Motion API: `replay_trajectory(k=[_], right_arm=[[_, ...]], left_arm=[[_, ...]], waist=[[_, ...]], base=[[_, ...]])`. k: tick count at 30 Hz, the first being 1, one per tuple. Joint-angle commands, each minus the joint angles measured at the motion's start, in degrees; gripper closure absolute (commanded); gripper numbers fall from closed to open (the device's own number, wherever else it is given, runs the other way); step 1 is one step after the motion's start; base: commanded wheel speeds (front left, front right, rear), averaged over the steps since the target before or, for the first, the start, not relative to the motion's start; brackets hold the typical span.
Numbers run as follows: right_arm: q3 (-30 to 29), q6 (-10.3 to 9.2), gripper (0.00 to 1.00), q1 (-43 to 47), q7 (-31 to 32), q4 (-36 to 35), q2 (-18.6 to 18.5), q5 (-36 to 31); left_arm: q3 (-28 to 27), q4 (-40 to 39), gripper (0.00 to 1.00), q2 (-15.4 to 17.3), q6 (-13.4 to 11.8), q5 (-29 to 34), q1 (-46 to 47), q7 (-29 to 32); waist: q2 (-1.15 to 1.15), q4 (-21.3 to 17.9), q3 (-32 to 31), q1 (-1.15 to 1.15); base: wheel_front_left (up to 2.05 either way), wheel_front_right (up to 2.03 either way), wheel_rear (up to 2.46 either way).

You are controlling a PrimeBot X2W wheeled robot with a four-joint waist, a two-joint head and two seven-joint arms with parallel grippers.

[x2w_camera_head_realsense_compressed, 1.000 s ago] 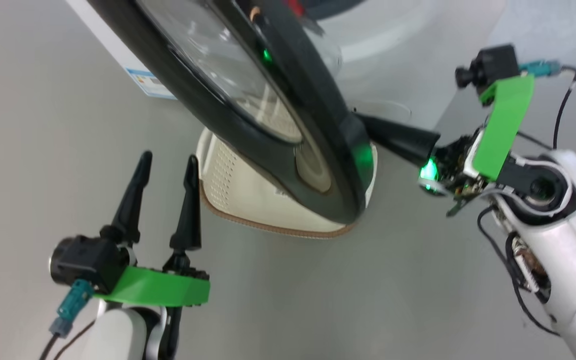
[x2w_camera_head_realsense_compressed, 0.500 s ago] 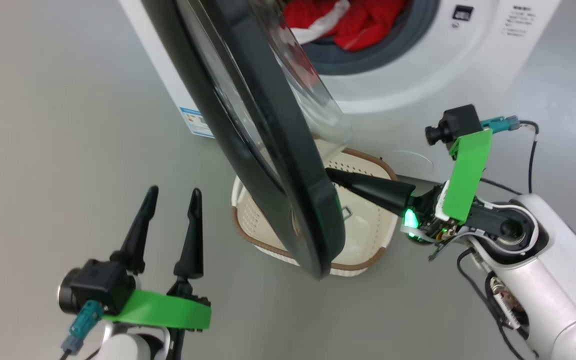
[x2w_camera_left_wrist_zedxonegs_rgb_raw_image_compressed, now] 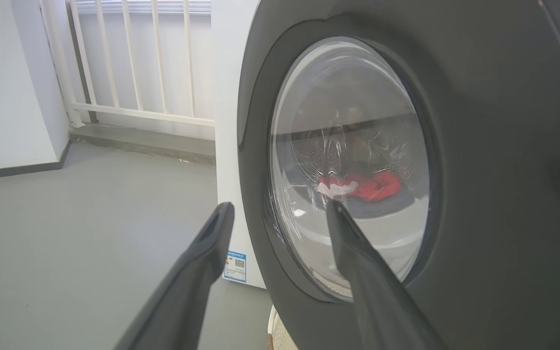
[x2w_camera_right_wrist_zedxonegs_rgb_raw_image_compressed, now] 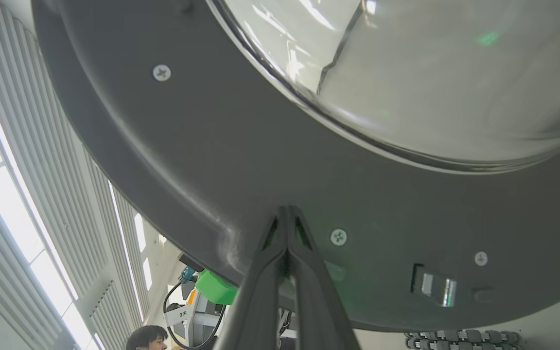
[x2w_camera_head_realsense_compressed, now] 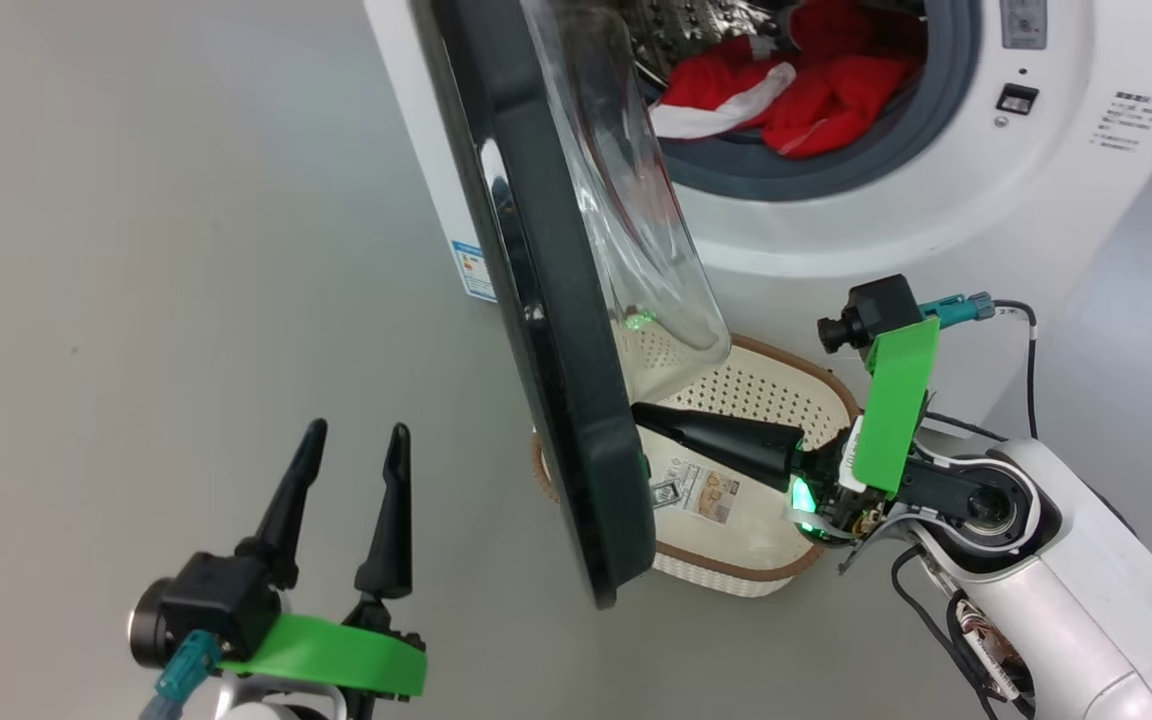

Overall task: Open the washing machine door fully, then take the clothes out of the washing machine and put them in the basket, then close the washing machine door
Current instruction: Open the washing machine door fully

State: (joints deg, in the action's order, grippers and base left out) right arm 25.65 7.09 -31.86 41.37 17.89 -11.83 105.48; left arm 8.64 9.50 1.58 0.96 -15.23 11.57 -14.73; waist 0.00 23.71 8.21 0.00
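The closed right end effector [x2w_camera_head_realsense_compressed: 638,411] seemingly touches the washing machine door [x2w_camera_head_realsense_compressed: 551,330] at its lower inner edge. The left end effector [x2w_camera_head_realsense_compressed: 356,430] hangs open, empty.

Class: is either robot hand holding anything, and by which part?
Nothing is held. The left hand is open and empty; the right hand is shut, its tips against the inner rim of the washing machine door.

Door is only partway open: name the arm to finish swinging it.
Right. The right gripper, shut, rests its tips on the inner face of the washing machine door, so it can likely push it wider. The left gripper hangs open on the outer side, apart from it.
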Motion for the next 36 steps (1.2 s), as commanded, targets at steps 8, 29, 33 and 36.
replay_trajectory(k=[8,29,33,36], right_arm=[[2.0,0.40,1.00,0.7,0.8,-0.3,2.6,-1.3],[3.6,0.40,1.00,-2.0,2.0,4.3,6.0,-3.9],[3.5,0.40,1.00,-2.3,2.2,4.9,6.2,-4.5],[3.4,0.40,1.00,-2.3,1.7,5.4,6.2,-5.4]], left_arm=[[-1.2,0.4,0.00,1.3,-0.4,-0.7,-0.4,-0.3],[-2.1,-0.1,0.00,1.3,-0.7,-1.2,-2.1,-0.3],[-2.2,0.0,0.00,1.3,-0.9,-1.3,-2.4,-0.3],[-2.1,0.5,0.00,1.3,-1.1,-1.3,-2.5,-0.3]], waist=[[0.00,3.6,-2.3,0.00],[0.00,6.9,-2.4,0.00],[0.00,7.0,-2.3,0.00],[0.00,6.9,-2.4,0.00]], base=[[0.00,0.00,0.00],[0.00,0.00,0.00],[0.00,0.00,0.00],[0.00,0.00,0.00]])
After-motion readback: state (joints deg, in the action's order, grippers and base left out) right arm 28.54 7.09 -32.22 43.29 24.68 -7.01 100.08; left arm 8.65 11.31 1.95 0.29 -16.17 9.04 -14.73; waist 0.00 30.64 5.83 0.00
